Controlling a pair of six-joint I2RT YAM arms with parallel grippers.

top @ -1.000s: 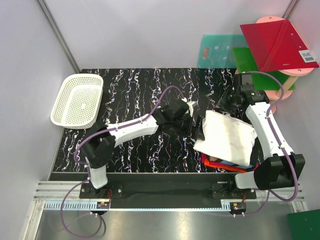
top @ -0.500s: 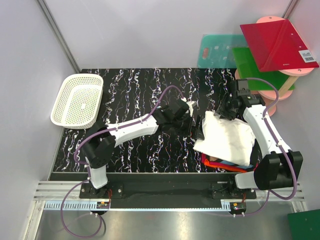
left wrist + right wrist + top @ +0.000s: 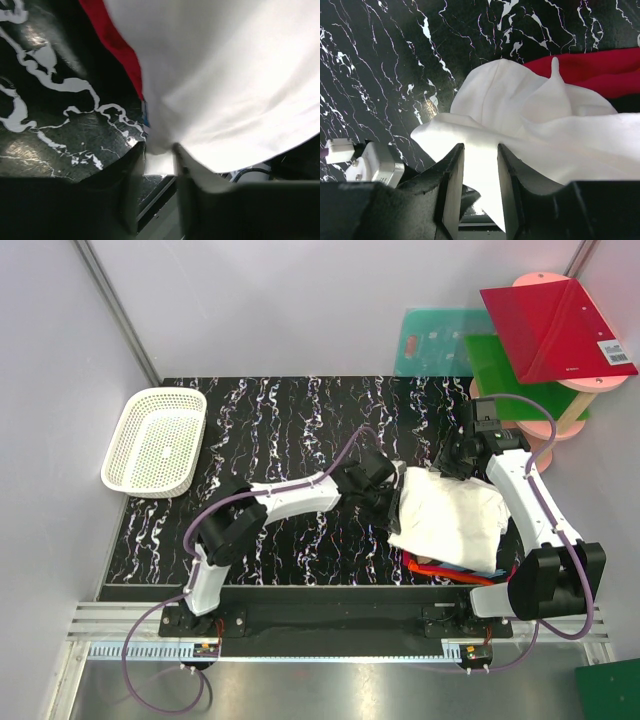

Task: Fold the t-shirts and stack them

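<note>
White cloth, soft and limp, so hems and corners look the places to pinch. From above, the white tee (image 3: pixel 450 520) lies at the right over the red-orange tee (image 3: pixel 440 568); the basket (image 3: pixel 150 455), far left, holds no shirt. Left wrist: the left gripper (image 3: pixel 159 160) is narrow, hem between its fingers. Right wrist: the right gripper (image 3: pixel 480 165) is part open, hovering over the tee's far corner.

White tee (image 3: pixel 452 518), loosely folded and rumpled, sits on top of the pile, right side of the top view. Its edge is nipped in my left pincer (image 3: pixel 159 152). Red-orange tee (image 3: pixel 432 567) lies underneath, only strips peeking out.
</note>
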